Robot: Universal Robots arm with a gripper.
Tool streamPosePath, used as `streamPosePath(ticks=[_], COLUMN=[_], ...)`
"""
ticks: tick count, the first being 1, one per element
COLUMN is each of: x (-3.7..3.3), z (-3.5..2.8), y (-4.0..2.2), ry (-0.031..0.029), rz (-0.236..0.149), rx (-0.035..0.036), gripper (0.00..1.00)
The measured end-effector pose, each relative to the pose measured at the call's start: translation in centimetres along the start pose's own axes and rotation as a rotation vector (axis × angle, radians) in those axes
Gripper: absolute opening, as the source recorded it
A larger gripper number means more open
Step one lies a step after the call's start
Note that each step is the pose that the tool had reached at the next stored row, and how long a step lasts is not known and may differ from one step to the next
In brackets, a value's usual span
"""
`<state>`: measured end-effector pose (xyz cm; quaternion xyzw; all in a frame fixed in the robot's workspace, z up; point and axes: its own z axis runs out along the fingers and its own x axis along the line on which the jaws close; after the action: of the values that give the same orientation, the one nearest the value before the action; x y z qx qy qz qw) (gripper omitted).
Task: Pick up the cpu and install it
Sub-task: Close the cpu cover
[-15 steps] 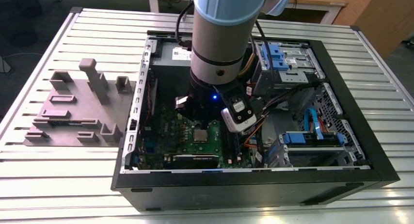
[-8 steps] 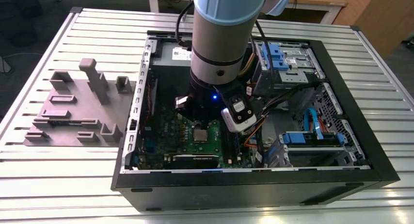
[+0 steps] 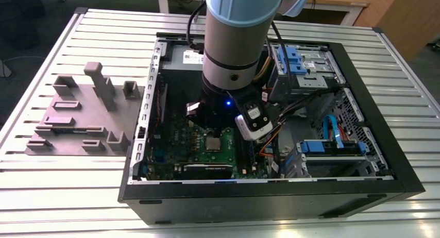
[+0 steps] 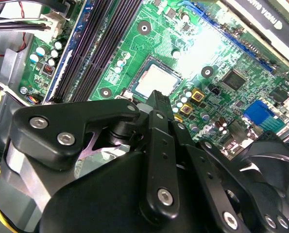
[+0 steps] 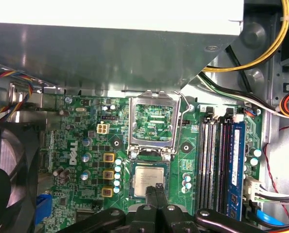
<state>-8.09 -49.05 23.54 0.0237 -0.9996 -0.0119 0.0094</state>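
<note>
Misalignment is the risk: the cpu (image 5: 147, 180) lies in its socket at lower centre of the first wrist view, below the raised socket frame (image 5: 153, 124). The gripper (image 5: 158, 190), fingers together, touches its edge; pressing could bend pins.

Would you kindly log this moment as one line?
cpu: seated in socket | frame: open | gripper: shut, over cpu, holding nothing
</note>
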Motion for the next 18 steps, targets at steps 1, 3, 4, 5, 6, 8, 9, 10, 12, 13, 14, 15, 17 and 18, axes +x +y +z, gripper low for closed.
streamPosePath(ticks=[1, 3, 4, 5, 6, 8, 9, 10, 12, 13, 14, 15, 17, 18], x=[-0.18, -0.53, -0.59, -0.6, -0.59, -0.59, -0.59, -0.59, -0.58, -0.58, -0.58, -0.57, -0.56, -0.56], z=[0.0, 0.0, 0.0, 0.0, 0.0, -0.12, -0.28, -0.51, -1.05, -1.36, -1.6, -1.78, -1.92, -1.91], y=[0.0, -0.03, -0.03, -0.03, -0.03, -0.03, -0.02, -0.02, 0.0, 0.01, 0.01, 0.02, 0.02, 0.02], ry=[0.0, 0.0001, 0.0001, 0.0002, 0.0002, 0.0006, 0.0004, 0.0004, 0.0003, 0.0001, -0.0002, -0.0011, -0.004, -0.0048], rz=[0.0, 0.0, 0.0, 0.0, -0.002, -0.007, -0.007, -0.007, -0.007, -0.007, -0.008, -0.009, -0.015, -0.024], rx=[0.0, 0.0, 0.0001, 0.0001, 0.0001, 0.0007, 0.0004, 0.0003, 0.0002, 0.0002, 0.0003, 0.0003, 0.0005, 0.0005], gripper=[0.1, 0.1, 0.1, 0.1, 0.1, 0.1, 0.1, 0.1, 0.1, 0.1, 0.1, 0.1, 0.1, 0.1])
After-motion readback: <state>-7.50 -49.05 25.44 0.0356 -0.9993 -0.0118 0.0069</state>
